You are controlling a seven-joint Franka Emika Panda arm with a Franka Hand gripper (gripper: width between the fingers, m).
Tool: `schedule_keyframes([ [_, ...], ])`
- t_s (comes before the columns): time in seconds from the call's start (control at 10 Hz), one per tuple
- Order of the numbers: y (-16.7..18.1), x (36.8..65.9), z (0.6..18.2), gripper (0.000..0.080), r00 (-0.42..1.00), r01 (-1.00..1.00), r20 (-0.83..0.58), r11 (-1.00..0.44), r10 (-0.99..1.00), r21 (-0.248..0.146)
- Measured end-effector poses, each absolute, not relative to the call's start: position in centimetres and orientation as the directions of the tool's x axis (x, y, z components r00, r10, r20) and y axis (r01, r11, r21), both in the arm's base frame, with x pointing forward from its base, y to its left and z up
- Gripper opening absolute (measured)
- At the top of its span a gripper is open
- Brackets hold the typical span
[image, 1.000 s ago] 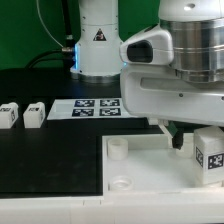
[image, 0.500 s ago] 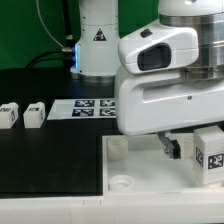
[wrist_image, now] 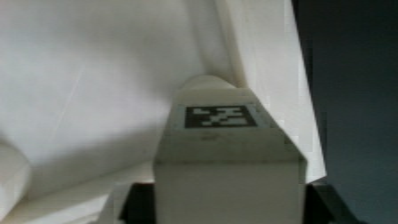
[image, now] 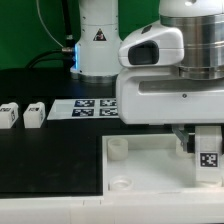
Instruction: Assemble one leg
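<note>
My gripper (image: 198,136) hangs over the exterior view's right end of the large white panel (image: 150,158). It is shut on a leg (image: 207,152), a chunky white block with a marker tag on its face. In the wrist view the leg (wrist_image: 226,150) fills the gap between the two dark fingers (wrist_image: 143,203), and its tagged end reaches toward the panel's edge. My gripper (wrist_image: 228,208) holds it near its close end. I cannot tell whether the leg rests on the panel or is just above it.
Two more legs (image: 10,114) (image: 35,113) lie on the black table at the exterior view's left. The marker board (image: 88,108) lies behind the panel. The panel has round sockets (image: 121,183) near its left corners. The robot base (image: 97,40) stands at the back.
The arm is still at the exterior view's right. The gripper, which was open, is now shut on the leg with the fingers on both of its sides.
</note>
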State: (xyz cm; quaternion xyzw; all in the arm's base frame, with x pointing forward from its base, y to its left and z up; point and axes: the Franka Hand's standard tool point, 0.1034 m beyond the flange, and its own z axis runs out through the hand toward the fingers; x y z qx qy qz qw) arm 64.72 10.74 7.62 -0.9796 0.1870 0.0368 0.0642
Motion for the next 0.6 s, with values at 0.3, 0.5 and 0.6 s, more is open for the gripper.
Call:
schedule_keyframes([
  [0.3,10.26,64.57,7.44,0.0290,0.635,-0.772,-0.147,-0.631,-0.758,-0.078],
  [0.5,10.14,64.37,7.38,0.0290,0.400,-0.916,-0.184,-0.399,-0.898,-0.045],
  [0.6,10.05,64.24,7.36,0.0290,0.253,-0.967,-0.209,-0.253,-0.944,-0.028],
])
